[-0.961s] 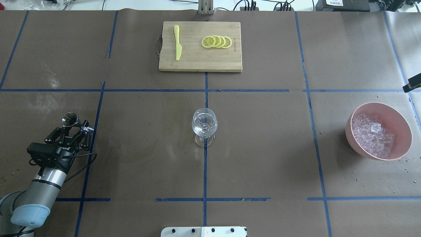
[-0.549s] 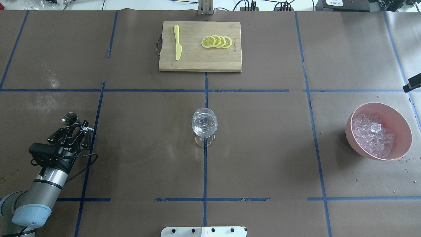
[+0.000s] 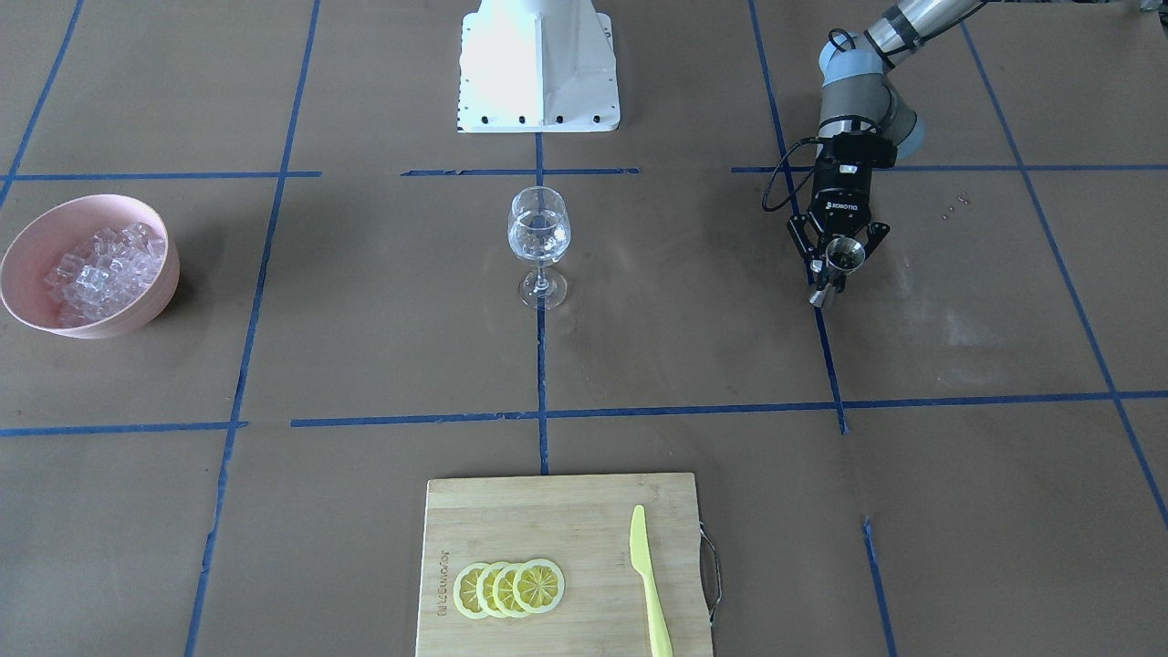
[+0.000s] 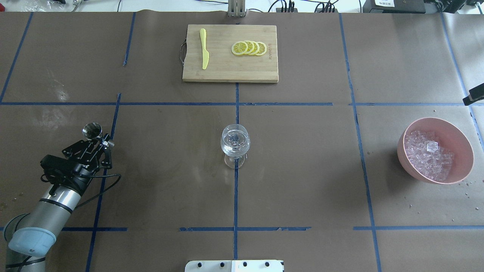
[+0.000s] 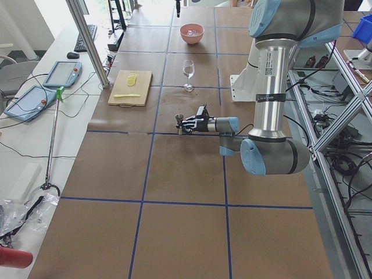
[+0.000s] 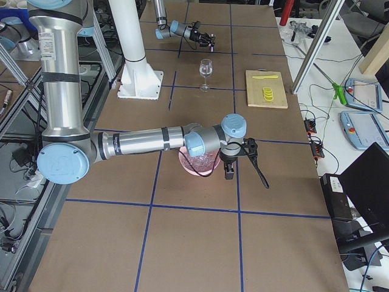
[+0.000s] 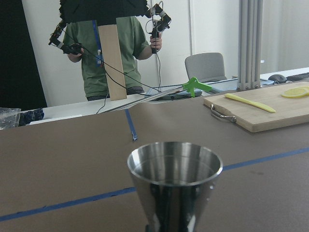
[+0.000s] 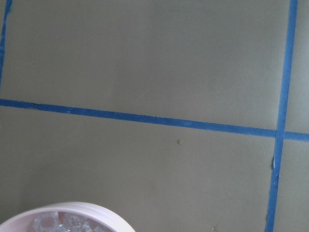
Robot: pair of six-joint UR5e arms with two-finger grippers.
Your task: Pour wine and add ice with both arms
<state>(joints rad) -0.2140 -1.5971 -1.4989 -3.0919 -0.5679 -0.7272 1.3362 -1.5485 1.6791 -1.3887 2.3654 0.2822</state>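
Note:
My left gripper [image 4: 95,140] is shut on a steel jigger [image 4: 92,131] low over the table's left part, left of the wine glass [image 4: 235,143]. They also show in the front view: gripper [image 3: 833,266], jigger [image 3: 845,255]. The jigger [image 7: 174,183] stands at the bottom centre of the left wrist view, upright. The glass [image 3: 540,228] stands at the centre and holds clear liquid. A pink bowl [image 4: 466,140] of ice [image 4: 427,155] sits at the right. My right arm [image 6: 158,141] hangs beside the bowl [image 6: 193,168]; I cannot tell if its gripper is open or shut. Its wrist view shows mostly taped table, with the bowl rim [image 8: 72,207] and some ice in the bottom left corner.
A bamboo cutting board [image 4: 230,73] with a yellow knife [image 4: 204,49] and lemon slices [image 4: 249,48] lies at the far middle. The white pedestal [image 3: 538,64] stands on the robot's side. A black piece [image 4: 474,95] pokes in at the right edge. Crumbs lie near the bowl.
My left gripper has moved forward and a little right with the jigger in it. The glass and bowl have not moved.

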